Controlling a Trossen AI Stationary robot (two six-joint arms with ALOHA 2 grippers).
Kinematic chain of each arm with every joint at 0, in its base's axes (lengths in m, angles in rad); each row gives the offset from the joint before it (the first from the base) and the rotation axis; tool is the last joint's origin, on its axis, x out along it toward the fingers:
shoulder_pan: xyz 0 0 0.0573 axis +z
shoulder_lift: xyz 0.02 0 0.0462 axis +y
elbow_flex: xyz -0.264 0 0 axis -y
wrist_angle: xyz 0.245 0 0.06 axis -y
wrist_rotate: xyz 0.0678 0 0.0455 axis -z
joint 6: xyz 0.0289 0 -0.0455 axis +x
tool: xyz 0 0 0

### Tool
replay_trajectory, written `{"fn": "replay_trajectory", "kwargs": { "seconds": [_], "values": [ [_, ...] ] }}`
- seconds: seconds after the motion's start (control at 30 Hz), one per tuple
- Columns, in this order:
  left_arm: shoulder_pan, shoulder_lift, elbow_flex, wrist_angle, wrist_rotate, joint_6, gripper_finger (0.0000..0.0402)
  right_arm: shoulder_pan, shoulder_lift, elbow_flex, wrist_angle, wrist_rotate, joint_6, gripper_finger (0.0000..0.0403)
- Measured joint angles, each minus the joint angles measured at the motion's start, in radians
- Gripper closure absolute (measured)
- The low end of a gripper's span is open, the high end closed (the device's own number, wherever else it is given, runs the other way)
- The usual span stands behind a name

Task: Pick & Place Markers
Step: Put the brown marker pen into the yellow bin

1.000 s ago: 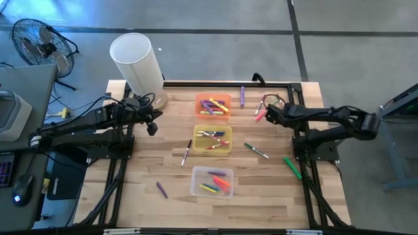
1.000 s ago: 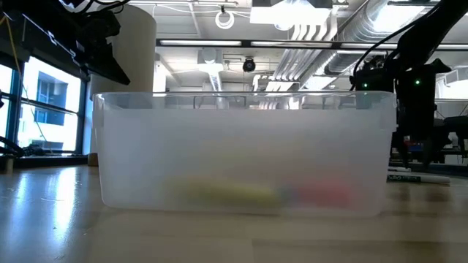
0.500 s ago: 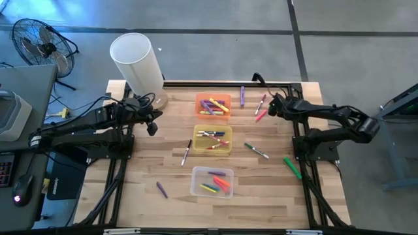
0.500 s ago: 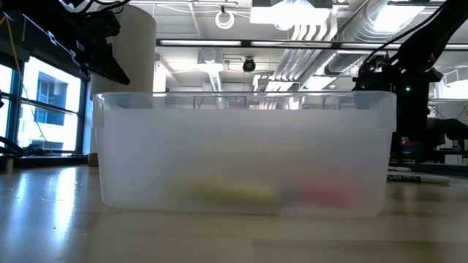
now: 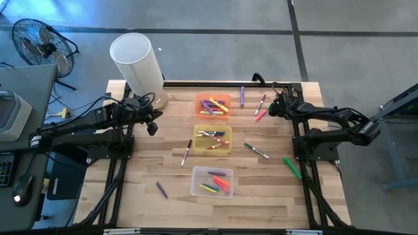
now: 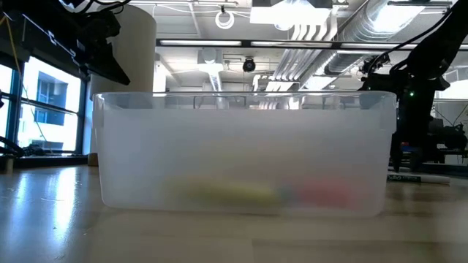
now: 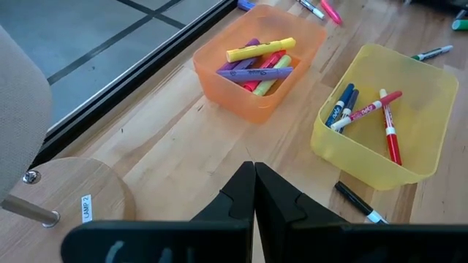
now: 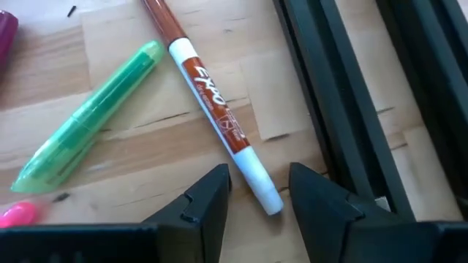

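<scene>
Markers lie scattered on the table and in three bins. My right gripper (image 5: 273, 108) is open near the far right corner. In the right wrist view its fingers stand on either side of the white end of a red-capped, white-bodied marker (image 8: 212, 98), gripper (image 8: 257, 193) not touching it. A green marker (image 8: 88, 120) and a pink one (image 8: 14, 215) lie flat beside it. My left gripper (image 5: 151, 125) is shut and empty above the table's far left part, with its fingertips (image 7: 254, 183) together.
The orange bin (image 5: 213, 105), yellow bin (image 5: 212, 139) and clear bin (image 5: 212, 182) stand in a row down the middle, each holding markers. Loose markers: purple (image 5: 242, 95), green-and-white (image 5: 256, 150), green (image 5: 292, 167), black (image 5: 186, 153), purple (image 5: 161, 190). A white cylinder (image 5: 136, 62) on a wooden base stands far left.
My right gripper has moved toward the table's far edge and a little to the right, and now stands over the markers near the far right corner.
</scene>
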Motion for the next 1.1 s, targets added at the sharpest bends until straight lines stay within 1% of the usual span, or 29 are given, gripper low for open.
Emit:
{"fn": "replay_trajectory", "kwargs": {
  "seconds": [0.07,0.13,0.4,0.57,0.7,0.8,0.97,1.03,1.1],
  "values": [
    [0.0,0.0,0.0,0.0,0.0,-0.003,0.0402,-0.006,0.02,0.004,0.001,-0.011,-0.028,0.0271],
    [0.0,0.0,0.0,0.0,0.0,-0.007,0.0402,-0.007,0.039,0.006,0.002,-0.014,-0.047,0.0285],
    [0.0,0.0,0.0,0.001,0.002,-0.026,0.0402,-0.006,0.05,0.008,-0.012,-0.031,-0.076,0.0382],
    [0.0,0.0,0.0,0.001,0.003,-0.026,0.0402,-0.004,0.049,0.01,-0.043,-0.046,-0.07,0.0383],
    [0.0,0.0,0.0,0.001,0.004,-0.026,0.0402,0.022,0.018,0.01,-0.078,-0.072,-0.054,0.0386],
    [0.0,0.0,0.0,0.002,0.004,-0.026,0.0402,0.058,-0.038,0.014,-0.166,-0.111,0.008,0.0386],
    [0.0,0.0,0.0,0.002,0.004,-0.026,0.0402,0.143,-0.159,0.039,-0.357,-0.205,0.107,0.0387],
    [0.0,0.0,0.0,0.002,0.004,-0.026,0.0402,0.191,-0.21,0.048,-0.424,-0.213,0.152,0.0387],
    [0.0,0.0,0.0,0.002,0.004,-0.026,0.0402,0.246,-0.259,0.066,-0.452,-0.203,0.193,0.0388]
  ]
}}
